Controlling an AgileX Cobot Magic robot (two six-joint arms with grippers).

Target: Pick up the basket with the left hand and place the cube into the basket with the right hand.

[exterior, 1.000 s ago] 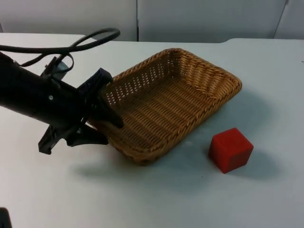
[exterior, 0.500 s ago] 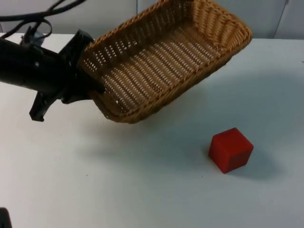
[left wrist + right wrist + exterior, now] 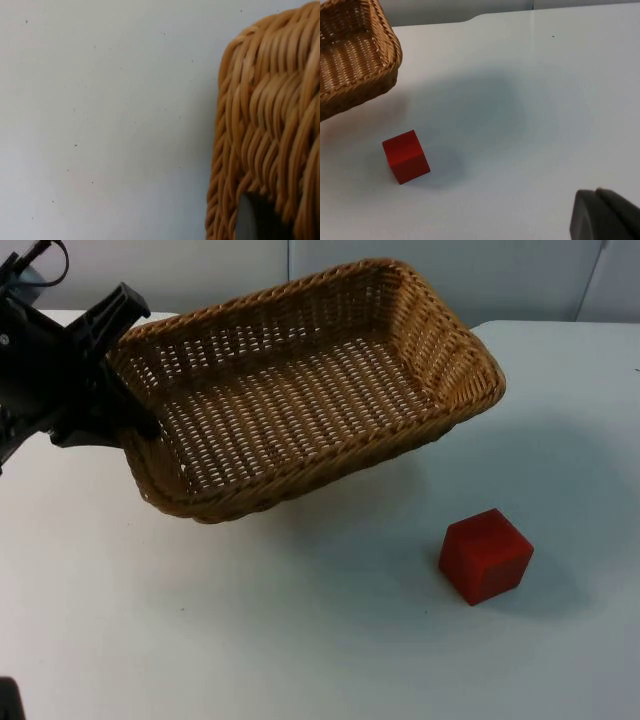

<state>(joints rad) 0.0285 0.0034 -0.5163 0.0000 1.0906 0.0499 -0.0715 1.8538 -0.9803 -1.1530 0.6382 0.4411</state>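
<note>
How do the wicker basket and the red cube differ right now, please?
The basket is tan woven wicker and open; the cube is solid, smooth red. The basket is far larger. The left gripper holds the basket tilted above the table, while the cube rests there untouched. The right gripper waits apart.

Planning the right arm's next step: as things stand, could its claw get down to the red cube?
Probably yes. The red cube sits alone on the white table, clear of the basket that the left claw holds lifted. In the right wrist view, bare table lies between the right claw and the cube.
</note>
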